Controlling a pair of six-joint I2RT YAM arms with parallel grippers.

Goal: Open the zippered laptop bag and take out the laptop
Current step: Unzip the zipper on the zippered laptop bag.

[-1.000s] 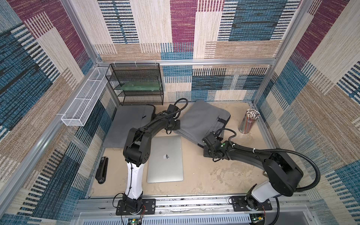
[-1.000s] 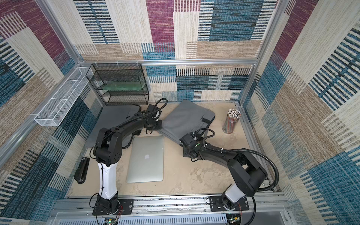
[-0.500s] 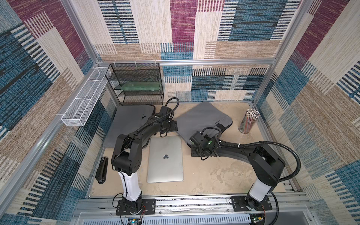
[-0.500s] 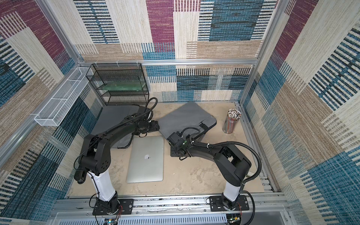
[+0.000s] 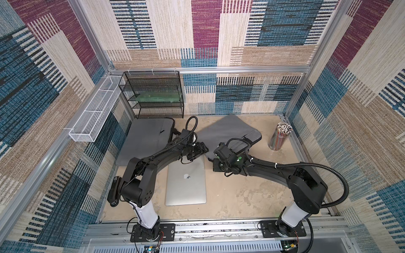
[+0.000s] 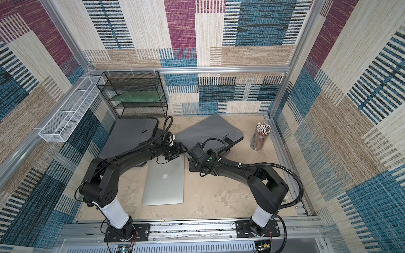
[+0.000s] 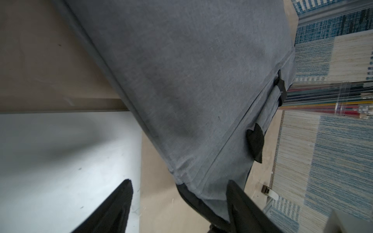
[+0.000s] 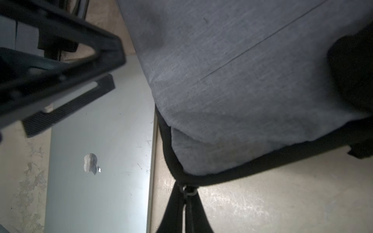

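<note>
The left gripper (image 7: 178,182) gapes wide and empty, a corner of the grey laptop bag (image 7: 191,80) just ahead of its jaws and the silver laptop (image 7: 60,161) flat on the table (image 8: 262,201) beside them, while the right gripper (image 8: 187,189) pinches the bag's zipper pull (image 8: 189,193).

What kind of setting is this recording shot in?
Probably a mock office desk inside a robot test cell: a black mesh shelf, a cup of pencils and a laptop on a tabletop boxed in by aluminium framing.
</note>
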